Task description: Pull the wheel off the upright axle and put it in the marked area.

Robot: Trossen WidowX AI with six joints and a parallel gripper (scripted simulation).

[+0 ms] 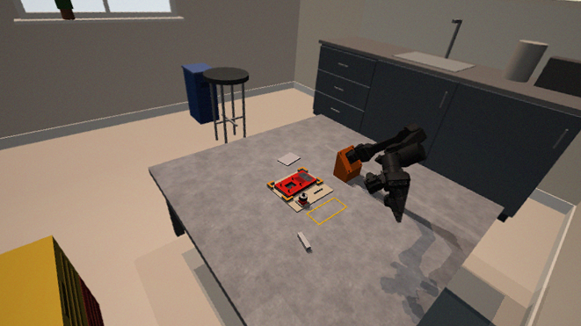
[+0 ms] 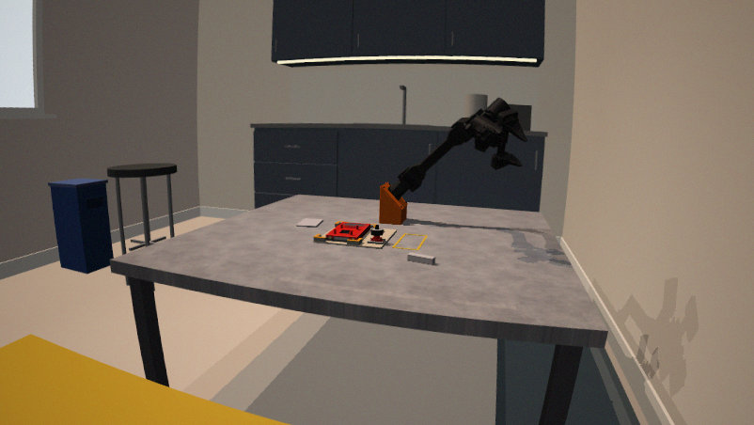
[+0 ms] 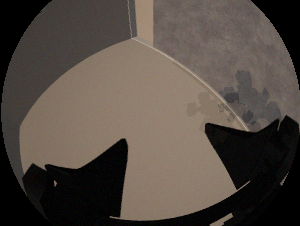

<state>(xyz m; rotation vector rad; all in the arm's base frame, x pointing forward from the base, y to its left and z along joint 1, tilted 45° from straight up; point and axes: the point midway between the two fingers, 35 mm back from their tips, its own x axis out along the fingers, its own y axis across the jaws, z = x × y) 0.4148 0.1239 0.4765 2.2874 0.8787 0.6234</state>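
Observation:
The dark wheel [image 1: 303,196] [image 2: 377,232] sits around the upright axle, whose dark tip [image 2: 377,227] shows above it. A red part is under the wheel. They stand on the beige board [image 1: 326,190] [image 2: 389,235], at its side nearest the marked area. The marked area is a yellow outline [image 1: 318,223] [image 2: 406,249] on the table beside the board, with nothing inside it. My gripper [image 2: 523,151] [image 3: 167,135] is open and empty, high above the table and far to the right of the wheel. The wheel is not in the wrist view.
A red block [image 1: 297,182] [image 2: 348,230] with orange corner pieces takes up the rest of the board. A pale bar [image 1: 304,241] [image 2: 420,259] lies in front of the marked area. A pale flat square [image 1: 288,158] [image 2: 309,222] lies behind the board. The orange arm base [image 1: 347,165] [image 2: 392,207] stands behind.

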